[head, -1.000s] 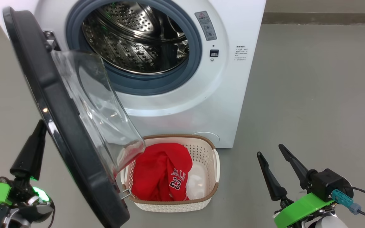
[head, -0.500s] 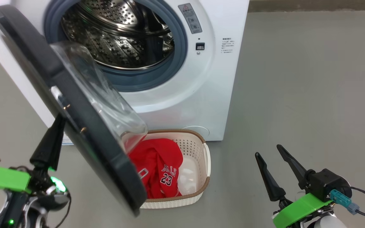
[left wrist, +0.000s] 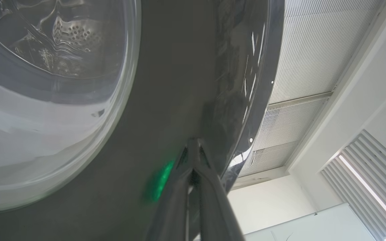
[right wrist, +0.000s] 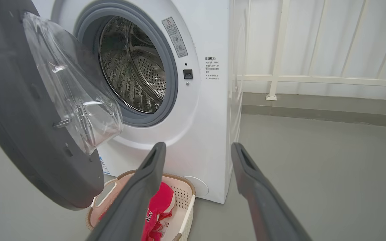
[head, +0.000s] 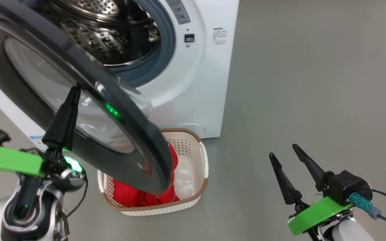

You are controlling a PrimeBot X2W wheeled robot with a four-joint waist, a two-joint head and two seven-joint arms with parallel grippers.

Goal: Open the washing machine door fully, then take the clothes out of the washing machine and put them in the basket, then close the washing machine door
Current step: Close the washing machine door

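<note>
On the washing machine, warning sticker (print unreadable)

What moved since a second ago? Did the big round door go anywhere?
The washing machine door has swung toward the washing machine and is partly closed now, with the shut left gripper against its outer face. The head camera shifted as well. Same as before: the right gripper waits open and empty, and the red clothes lie in the basket.
</note>
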